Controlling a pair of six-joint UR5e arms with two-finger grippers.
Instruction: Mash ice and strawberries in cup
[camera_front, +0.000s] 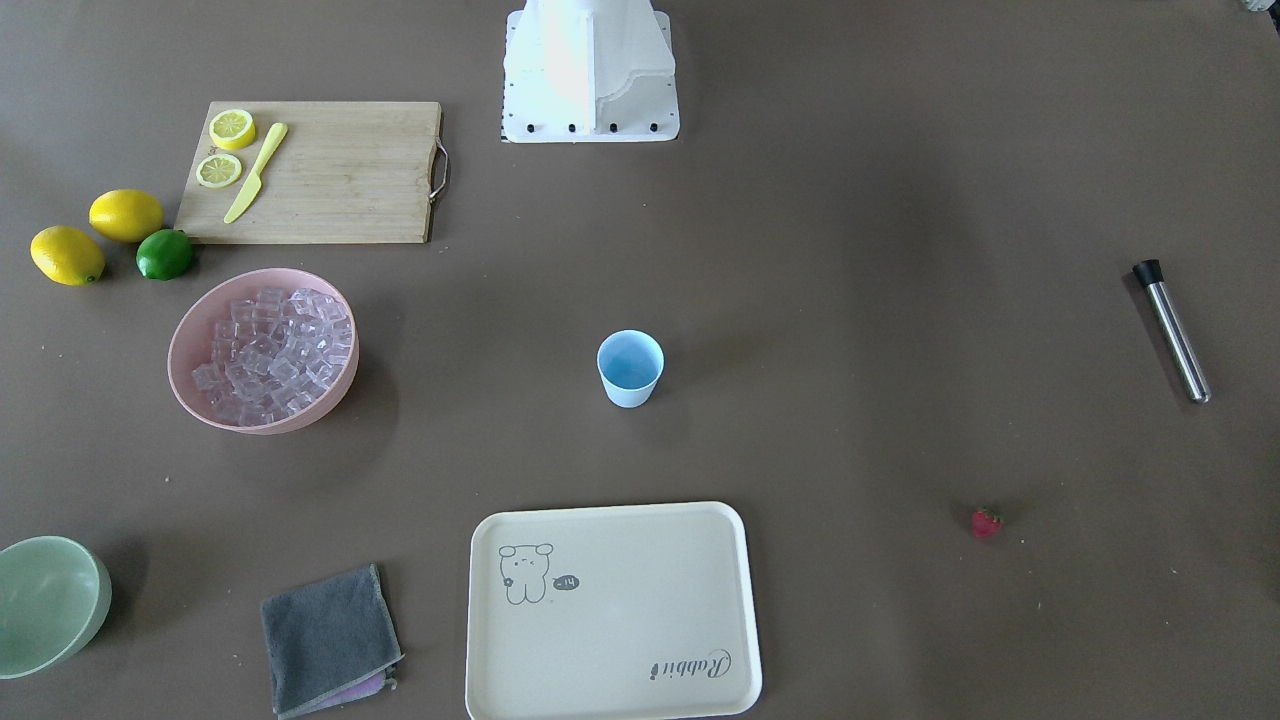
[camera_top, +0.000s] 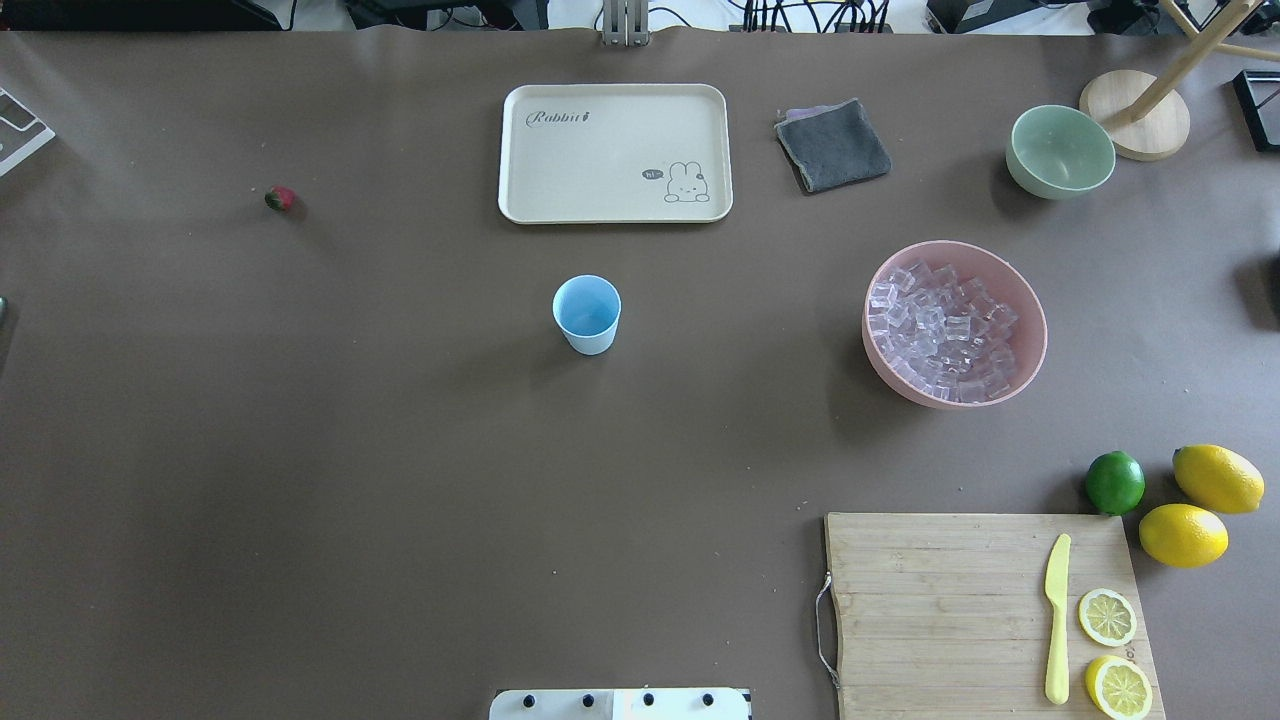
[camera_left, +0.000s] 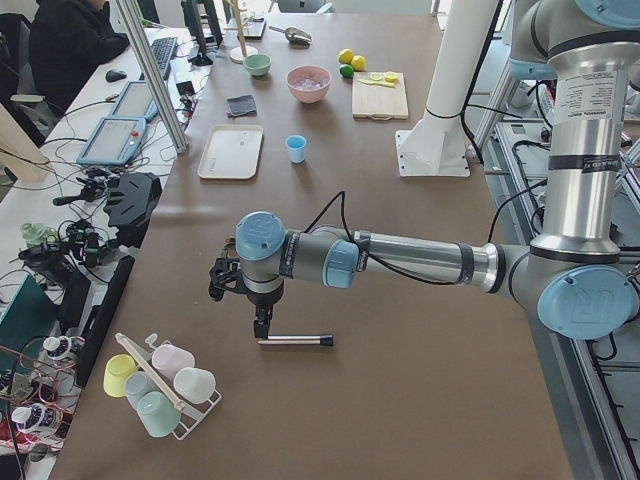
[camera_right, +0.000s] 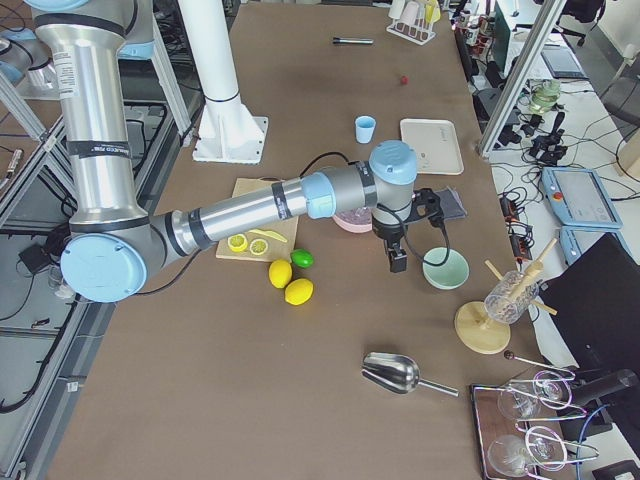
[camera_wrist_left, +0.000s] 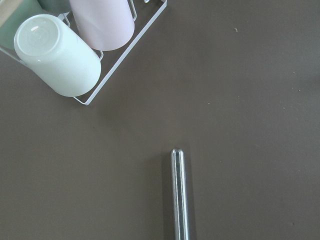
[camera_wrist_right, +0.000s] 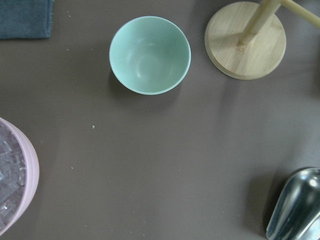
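Note:
The light-blue cup (camera_top: 587, 314) stands upright at the table's middle, and nothing shows inside it. Ice (camera_top: 942, 330) fills the pink bowl (camera_top: 900, 385) on the robot's right side. One small red strawberry (camera_top: 281, 198) lies alone on the table's far left. My left gripper (camera_left: 262, 325) shows only in the exterior left view, hanging over one end of a steel rod (camera_left: 296, 341) with a black cap. It is empty, but I cannot tell whether it is open or closed. My right gripper (camera_right: 397, 262) shows only in the exterior right view, high between the pink and green bowls. It is empty too, and whether it is open or closed is also unclear.
A cream tray (camera_top: 615, 152) and a grey cloth (camera_top: 833, 145) lie beyond the cup. A green bowl (camera_wrist_right: 150, 55), a wooden stand (camera_wrist_right: 245, 42) and a metal scoop (camera_wrist_right: 295, 205) sit at the right end. Cutting board (camera_top: 985, 610), lemons and a lime are near right. A cup rack (camera_wrist_left: 75, 45) stands at the left end.

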